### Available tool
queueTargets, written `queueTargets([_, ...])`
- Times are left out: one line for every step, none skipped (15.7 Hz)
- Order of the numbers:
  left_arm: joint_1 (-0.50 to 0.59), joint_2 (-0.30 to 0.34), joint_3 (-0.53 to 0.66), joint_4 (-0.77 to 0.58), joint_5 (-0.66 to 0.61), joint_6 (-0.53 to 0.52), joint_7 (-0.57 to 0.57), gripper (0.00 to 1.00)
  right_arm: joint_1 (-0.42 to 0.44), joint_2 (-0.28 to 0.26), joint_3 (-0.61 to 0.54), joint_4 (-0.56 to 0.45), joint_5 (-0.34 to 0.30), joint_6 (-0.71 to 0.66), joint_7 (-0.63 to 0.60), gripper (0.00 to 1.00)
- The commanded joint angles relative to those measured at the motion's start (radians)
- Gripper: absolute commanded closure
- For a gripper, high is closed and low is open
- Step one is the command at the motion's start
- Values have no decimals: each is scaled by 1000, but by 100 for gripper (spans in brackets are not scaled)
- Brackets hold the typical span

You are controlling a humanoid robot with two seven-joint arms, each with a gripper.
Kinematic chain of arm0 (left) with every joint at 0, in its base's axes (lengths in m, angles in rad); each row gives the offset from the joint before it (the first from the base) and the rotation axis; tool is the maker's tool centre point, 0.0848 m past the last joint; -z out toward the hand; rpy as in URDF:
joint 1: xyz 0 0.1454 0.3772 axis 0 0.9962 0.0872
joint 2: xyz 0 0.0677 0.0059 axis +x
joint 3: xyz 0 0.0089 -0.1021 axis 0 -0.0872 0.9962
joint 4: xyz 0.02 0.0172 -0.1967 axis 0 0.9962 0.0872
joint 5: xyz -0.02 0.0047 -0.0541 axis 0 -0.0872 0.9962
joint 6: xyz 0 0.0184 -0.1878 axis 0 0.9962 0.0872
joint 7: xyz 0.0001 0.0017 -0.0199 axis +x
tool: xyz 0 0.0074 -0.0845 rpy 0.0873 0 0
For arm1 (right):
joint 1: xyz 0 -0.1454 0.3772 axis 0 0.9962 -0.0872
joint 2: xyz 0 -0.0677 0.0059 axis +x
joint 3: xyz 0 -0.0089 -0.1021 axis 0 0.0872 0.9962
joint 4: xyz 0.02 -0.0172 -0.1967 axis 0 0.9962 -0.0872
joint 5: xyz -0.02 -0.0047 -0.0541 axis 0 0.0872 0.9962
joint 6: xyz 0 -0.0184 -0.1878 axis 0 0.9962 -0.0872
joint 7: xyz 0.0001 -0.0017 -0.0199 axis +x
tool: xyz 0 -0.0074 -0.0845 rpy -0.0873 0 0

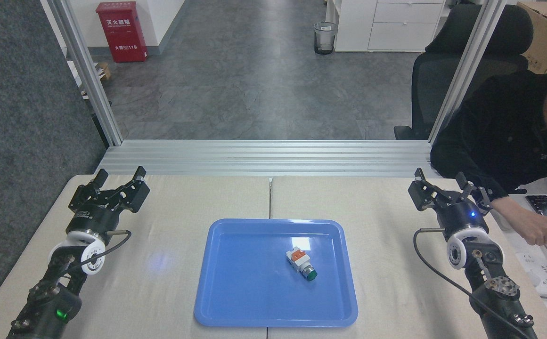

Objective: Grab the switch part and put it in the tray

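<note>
switch part (301, 263) lying in tray (235, 301) | right gripper (443, 184) spread, empty | left gripper (118, 178) spread, empty

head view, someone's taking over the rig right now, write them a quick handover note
Left end effector: open, empty, above the table's far left corner.
Right end effector: open, empty, at the table's far right, close to a person's hand.
Switch part: lying on its side inside the tray, right of centre, green button toward the robot.
Done: part is in the tray and released.
Left: nothing visible; no other parts on the table.
</note>
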Motion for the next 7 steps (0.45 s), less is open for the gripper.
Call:
queueTargets([0,0,0,0,0,1,-1,0,6,-74,-33,17,-8,-11,1,0])
queueTargets([-1,0,0,0,0,1,-1,0,4,-74,-33,17,-8,-11,1,0])
queueTargets([0,0,0,0,0,1,-1,0,4,-72,-33,17,-8,-11,1,0])
queueTargets([0,0,0,0,0,-1,-1,0,6,-72,-33,15,-9,-13,1,0])
queueTargets([0,0,0,0,0,-1,-1,0,6,-72,-33,15,-9,-13,1,0])
queueTargets([0,0,0,0,0,1,-1,0,6,-71,-33,15,-9,-13,1,0])
queueTargets([0,0,0,0,0,-1,-1,0,6,-69,-31,14,-9,-13,1,0])
